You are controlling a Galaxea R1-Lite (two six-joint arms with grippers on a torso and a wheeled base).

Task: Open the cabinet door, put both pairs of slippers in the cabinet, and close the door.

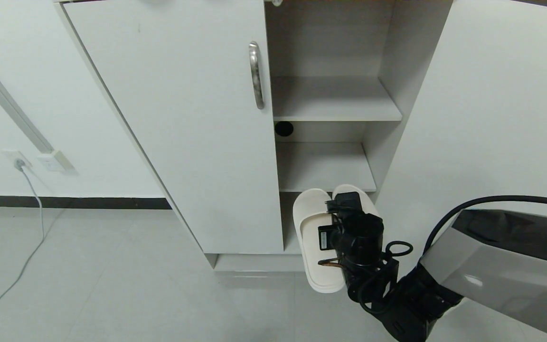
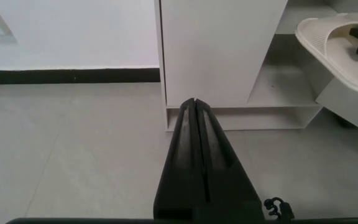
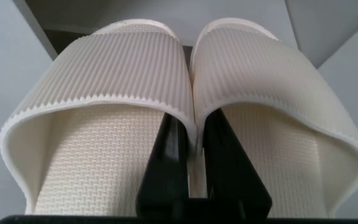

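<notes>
Slippers (image 1: 312, 237), pinched together by inner edges in the clamped right hand (image 1: 345, 205), hang lower centre, toes toward the open cabinet (image 1: 397, 57), ready to slide in.

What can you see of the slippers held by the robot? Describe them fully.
The slippers are a cream-white pair of open-toed slides, seemingly soft foam, with ribbed straps and finely textured footbeds. They lie side by side, toes towards the open cabinet, held in the air before its lower shelves. The right claw pinches their adjoining inner walls together, one finger inside each slipper. Nothing else touches them.
</notes>
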